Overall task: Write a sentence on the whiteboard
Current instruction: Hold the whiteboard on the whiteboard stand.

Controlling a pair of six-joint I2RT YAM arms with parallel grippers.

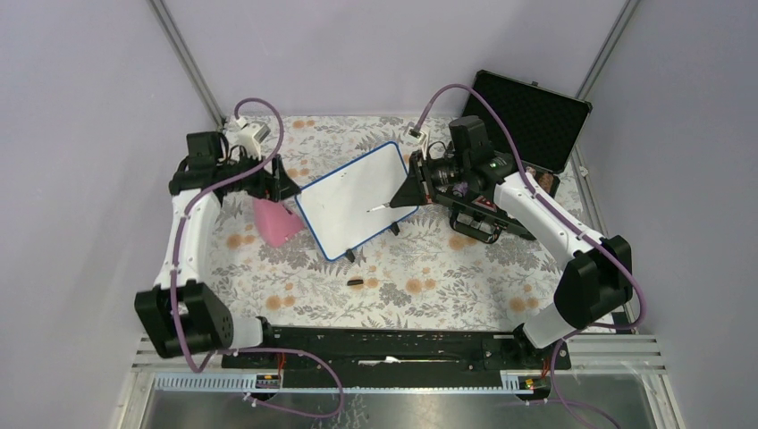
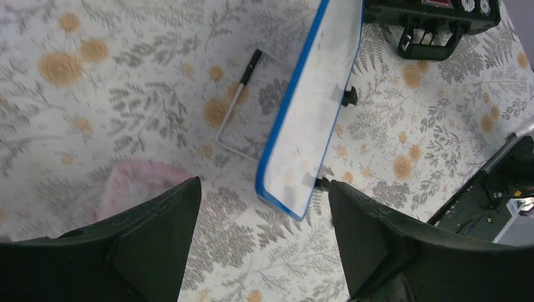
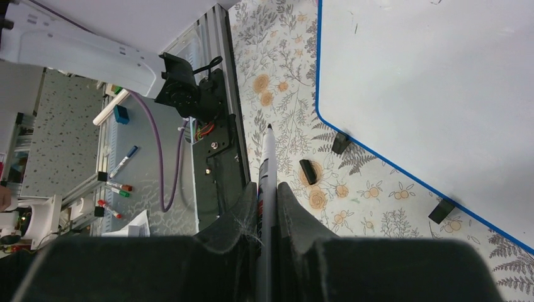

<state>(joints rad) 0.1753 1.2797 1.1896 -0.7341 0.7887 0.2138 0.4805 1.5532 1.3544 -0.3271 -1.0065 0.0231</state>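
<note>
The whiteboard [image 1: 356,198], white with a blue frame and black clip feet, lies tilted on the flowered cloth. Its face is blank apart from faint specks; no sentence shows. My right gripper [image 1: 413,189] is shut on a marker [image 1: 383,207] whose tip points over the board's right part. In the right wrist view the marker [image 3: 267,170] sticks out between the fingers [image 3: 289,207], with the board [image 3: 428,82] to the upper right. My left gripper [image 1: 284,183] is open and empty at the board's left edge. In its view [image 2: 263,207] the board's corner [image 2: 312,113] lies just ahead.
A pink container stands by the left gripper. The marker cap [image 1: 355,282] lies in front of the board. An open black foam-lined case [image 1: 532,112] stands at the back right. A thin metal stand props the board from behind.
</note>
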